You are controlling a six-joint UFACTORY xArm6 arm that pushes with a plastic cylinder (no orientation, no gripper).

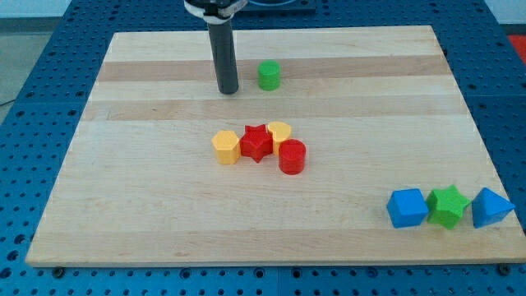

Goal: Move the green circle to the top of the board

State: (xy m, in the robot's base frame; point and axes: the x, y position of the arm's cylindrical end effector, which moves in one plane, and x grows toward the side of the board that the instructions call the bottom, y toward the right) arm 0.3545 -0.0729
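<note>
Green circle (269, 76) is seen upright in the upper middle of the desk (148, 214), a short way below the desk's top edge. At its 9 o'clock, near but apart from it, my tip (228, 90) is planted on the wood, the dark rod rising straight up out of the view's top. No claw is carried by this arm, so nothing is held and no opening can be told.

At 6 o'clock from the green circle, well apart, a cluster of four blocks is found: a yellow hexagon (226, 147) at the cluster's 9 o'clock, a red star (256, 142) in the middle, a yellow heart (279, 132) at 2 o'clock and a red cylinder (292, 156) at 4 o'clock, each touching its neighbour.

Far off at 4 o'clock, by the desk's lower right corner, a blue cube (408, 207), a green star (449, 205) and a blue triangle (491, 207) are lined up side by side.
</note>
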